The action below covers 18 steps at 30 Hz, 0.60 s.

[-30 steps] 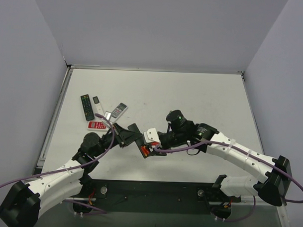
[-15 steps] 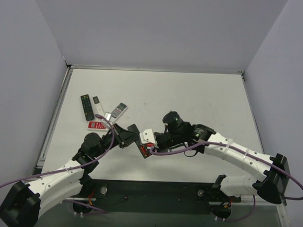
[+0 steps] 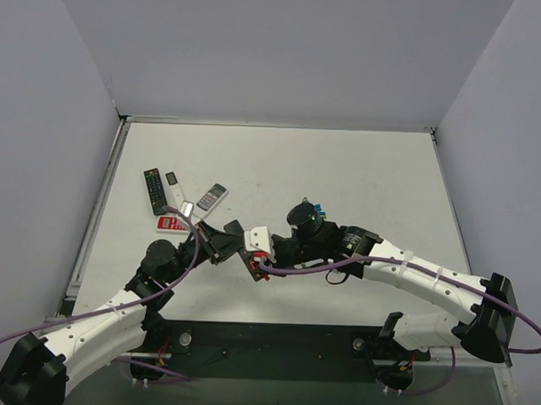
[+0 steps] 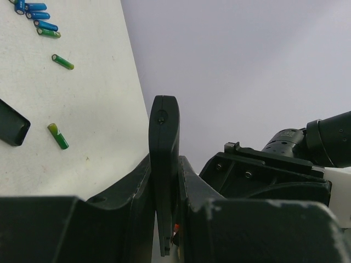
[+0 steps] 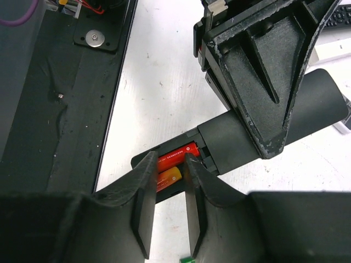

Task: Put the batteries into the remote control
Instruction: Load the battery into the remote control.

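Note:
My left gripper [image 3: 225,243] is shut on the slim black remote control [image 4: 163,153] and holds it on edge above the table. In the right wrist view the remote [image 5: 241,134] has its compartment open, with two orange-red batteries [image 5: 181,152] lying side by side in it. My right gripper [image 5: 167,170] is just over that compartment, its jaws a little apart, one on each side of the batteries' middle and gripping nothing. The black cover piece [image 4: 12,123] lies on the table with loose green batteries [image 4: 57,136] and blue batteries [image 4: 38,11] nearby.
Several other remotes lie at the table's left: a black one with buttons [image 3: 155,190], a white one [image 3: 175,188], a grey one [image 3: 212,197] and a red-and-white one [image 3: 172,223]. A green battery end [image 5: 186,259] shows under my right fingers. The dark base plate [image 5: 55,82] borders the near edge.
My right gripper has moved left, closer to the left gripper and onto the remote's open compartment. The left gripper with the remote has shifted slightly left.

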Available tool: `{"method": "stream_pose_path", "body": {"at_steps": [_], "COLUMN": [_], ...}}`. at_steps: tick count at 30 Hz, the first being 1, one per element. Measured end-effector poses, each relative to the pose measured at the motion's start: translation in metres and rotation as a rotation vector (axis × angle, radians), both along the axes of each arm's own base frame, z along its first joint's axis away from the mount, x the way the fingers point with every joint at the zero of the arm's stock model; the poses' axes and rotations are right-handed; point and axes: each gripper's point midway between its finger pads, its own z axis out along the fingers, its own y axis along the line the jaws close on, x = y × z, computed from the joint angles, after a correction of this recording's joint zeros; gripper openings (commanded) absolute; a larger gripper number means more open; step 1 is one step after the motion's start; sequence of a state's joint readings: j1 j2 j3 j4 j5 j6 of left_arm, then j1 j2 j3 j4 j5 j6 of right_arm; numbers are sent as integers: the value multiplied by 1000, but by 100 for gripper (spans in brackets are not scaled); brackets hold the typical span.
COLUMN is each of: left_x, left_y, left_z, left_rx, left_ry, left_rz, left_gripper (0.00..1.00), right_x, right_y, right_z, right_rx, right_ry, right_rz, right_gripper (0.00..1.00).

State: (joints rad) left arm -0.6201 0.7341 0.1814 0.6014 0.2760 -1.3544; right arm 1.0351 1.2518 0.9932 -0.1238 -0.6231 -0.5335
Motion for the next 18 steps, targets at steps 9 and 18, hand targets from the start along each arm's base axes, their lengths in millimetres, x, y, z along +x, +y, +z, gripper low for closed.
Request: {"method": "stream_pose_path", "body": {"at_steps": [9,18], "left_x": [-1,0], "left_y": [1,0], "left_z": [14,12], "left_rx": [-52,-60], "left_ry": [-24,-4], "left_rz": [5,2], "left_gripper": [0,0], "right_x": [-7,-16], "right_y": [0,-9], "right_z": [34,71], "right_rx": [68,162], "right_ry": [-12,-68], "right_rz": [16,43], "right_gripper": [36,42]}}
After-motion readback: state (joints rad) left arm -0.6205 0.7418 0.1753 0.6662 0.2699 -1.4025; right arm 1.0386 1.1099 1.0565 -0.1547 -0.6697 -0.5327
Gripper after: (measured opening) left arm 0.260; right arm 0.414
